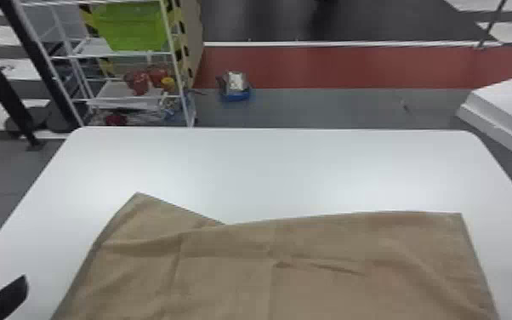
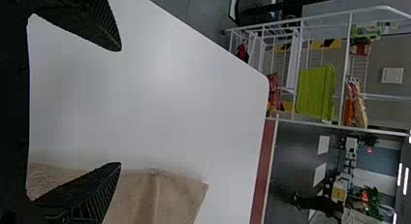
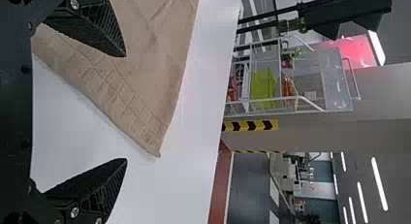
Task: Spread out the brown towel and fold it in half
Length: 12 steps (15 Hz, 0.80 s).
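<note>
The brown towel (image 1: 293,285) lies across the near part of the white table (image 1: 268,166), its far-left corner (image 1: 138,202) jutting past the uneven far edge. The left gripper (image 2: 120,106) and right gripper (image 3: 125,107) both have their fingers spread, pinching nothing. Folding from here would probably come out crooked, because that edge is out of line and creases cross the middle; a shallow pinch could also let the thin cloth slip or drag the whole towel askew

Brown towel (image 1: 225,281): matt cloth, sl. rough. Tabletop (image 1: 268,170): smooth, semi-gloss. Green bin (image 1: 134,30): prob. plastic.
</note>
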{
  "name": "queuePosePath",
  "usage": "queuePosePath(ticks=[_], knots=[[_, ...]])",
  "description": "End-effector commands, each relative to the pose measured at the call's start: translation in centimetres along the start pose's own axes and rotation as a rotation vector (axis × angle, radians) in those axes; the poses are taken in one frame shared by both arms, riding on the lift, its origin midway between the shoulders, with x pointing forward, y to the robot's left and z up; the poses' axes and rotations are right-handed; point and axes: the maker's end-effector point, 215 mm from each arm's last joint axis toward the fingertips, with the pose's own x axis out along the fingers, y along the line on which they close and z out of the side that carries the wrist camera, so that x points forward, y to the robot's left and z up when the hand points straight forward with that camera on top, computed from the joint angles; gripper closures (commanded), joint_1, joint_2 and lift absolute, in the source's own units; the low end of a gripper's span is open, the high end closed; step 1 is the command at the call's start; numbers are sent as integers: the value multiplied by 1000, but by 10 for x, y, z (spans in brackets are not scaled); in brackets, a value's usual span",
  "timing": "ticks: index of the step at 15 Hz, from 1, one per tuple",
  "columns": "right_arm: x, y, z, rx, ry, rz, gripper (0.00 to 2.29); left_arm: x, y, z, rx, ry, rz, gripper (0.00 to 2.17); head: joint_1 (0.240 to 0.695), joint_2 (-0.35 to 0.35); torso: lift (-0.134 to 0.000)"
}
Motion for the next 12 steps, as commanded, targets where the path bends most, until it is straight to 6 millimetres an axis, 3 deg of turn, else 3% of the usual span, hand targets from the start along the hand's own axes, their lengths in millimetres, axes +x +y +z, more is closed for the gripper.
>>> queuePosePath(ticks=[1, 5, 6, 9, 12], knots=[[15, -6, 15, 49, -45, -18, 275, 18, -22, 42, 58, -98, -38, 39, 695, 27, -123], [26, -10, 28, 78, -98, -52, 319, 59, -81, 80, 199, -145, -131, 100, 695, -16, -123], [27, -8, 27, 80, -102, -56, 319, 71, -88, 87, 213, -149, -137, 107, 695, -31, -123], [37, 1, 32, 68, -107, -32, 319, 108, -104, 79, 173, -72, -161, 107, 695, -68, -123], [37, 3, 31, 74, -110, -31, 319, 152, -149, 77, 221, -28, -214, 107, 695, -82, -123]])
